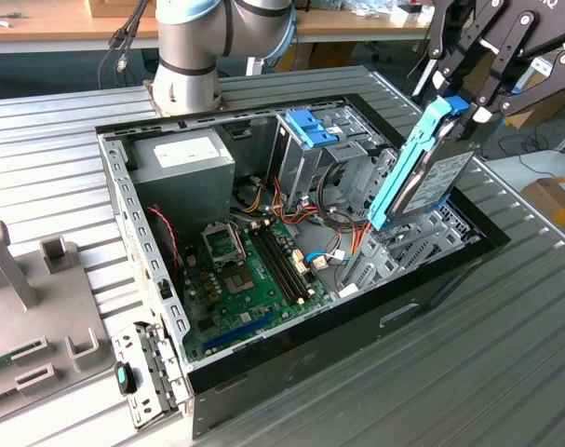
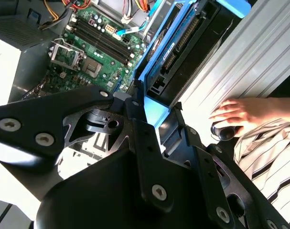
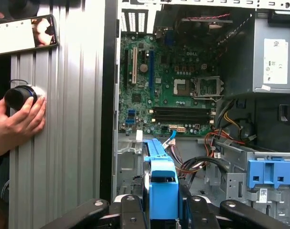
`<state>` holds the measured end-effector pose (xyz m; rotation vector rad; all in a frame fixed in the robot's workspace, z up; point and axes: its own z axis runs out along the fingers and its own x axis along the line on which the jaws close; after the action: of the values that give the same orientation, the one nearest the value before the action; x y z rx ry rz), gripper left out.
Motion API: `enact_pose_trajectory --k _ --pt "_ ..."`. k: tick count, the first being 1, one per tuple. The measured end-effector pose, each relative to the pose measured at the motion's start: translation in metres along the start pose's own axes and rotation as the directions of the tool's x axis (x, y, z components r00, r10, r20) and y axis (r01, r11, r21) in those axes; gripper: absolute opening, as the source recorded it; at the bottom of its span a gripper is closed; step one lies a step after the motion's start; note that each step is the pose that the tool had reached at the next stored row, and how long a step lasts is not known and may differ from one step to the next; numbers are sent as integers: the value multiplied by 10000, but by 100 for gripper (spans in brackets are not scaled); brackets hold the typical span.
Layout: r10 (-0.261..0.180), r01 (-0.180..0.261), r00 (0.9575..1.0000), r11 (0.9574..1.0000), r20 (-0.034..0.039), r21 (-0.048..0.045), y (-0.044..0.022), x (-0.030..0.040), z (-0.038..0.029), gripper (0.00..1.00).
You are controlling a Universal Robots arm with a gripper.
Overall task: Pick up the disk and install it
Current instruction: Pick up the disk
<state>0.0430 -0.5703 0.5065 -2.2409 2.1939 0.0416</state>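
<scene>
Lying open on the ribbed tabletop [image 1: 505,363], the computer case [image 1: 291,358] holds the grey power supply [image 1: 184,160] farthest from the end effector. Closer come the green motherboard [image 1: 249,279] and the silver cage [image 1: 310,163] with its blue clips [image 1: 312,126].

End effector [image 1: 461,116]: clamped on the upper end of the disk [image 1: 422,172]. The disk hangs tilted, with its lower end over the grey brackets in the case corner beneath the end effector. Contact with the brackets: cannot tell. Orange cables [image 1: 361,237] run just beside that lower end.

The first wrist view adds a phone [image 3: 23,34] and a person's hand [image 3: 16,126] on a dark knob [image 3: 19,97], both on the tabletop outside the case wall. It shows the disk edge-on, with bare case floor between its blue rail [image 3: 161,186] and the motherboard edge. A cable bundle [image 3: 197,164] crowds the cage side.

The second wrist view adds the disk's connector edge [image 2: 183,40] and a striped sleeve [image 2: 266,152].
</scene>
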Motion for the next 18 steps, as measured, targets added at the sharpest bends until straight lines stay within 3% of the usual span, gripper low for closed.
enact_pose_trajectory --k 4,8,18 --pt "0 0 10000 10000 1 0 -140 3 18 36" --pt "-1 1 10000 10000 -1 0 -227 6 51 36" --pt "0 0 10000 10000 -3 0 -244 8 115 36"
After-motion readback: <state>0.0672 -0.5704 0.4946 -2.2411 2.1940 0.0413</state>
